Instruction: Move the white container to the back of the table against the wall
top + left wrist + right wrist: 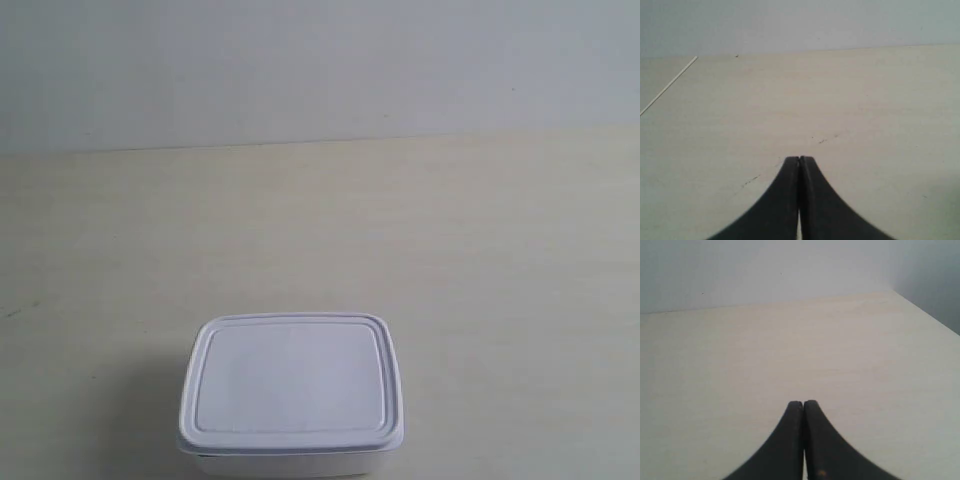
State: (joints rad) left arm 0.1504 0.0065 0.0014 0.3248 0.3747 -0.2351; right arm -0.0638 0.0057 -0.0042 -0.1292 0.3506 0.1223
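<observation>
The white container (292,392), a small rounded box with a raised-rim lid, sits on the cream table (450,250) at the bottom centre of the exterior view, well short of the pale wall (320,65). No arm shows in that view. In the left wrist view my left gripper (799,159) is shut, its black fingers pressed together with nothing between them, over bare table (865,100). My right gripper (803,403) is likewise shut on nothing above bare table (740,350). The container appears in neither wrist view.
The wall (800,22) meets the table along a straight line in every view. A thin pale seam (667,86) runs across the table in the left wrist view. In the right wrist view the table's edge (927,312) falls off beside a grey wall.
</observation>
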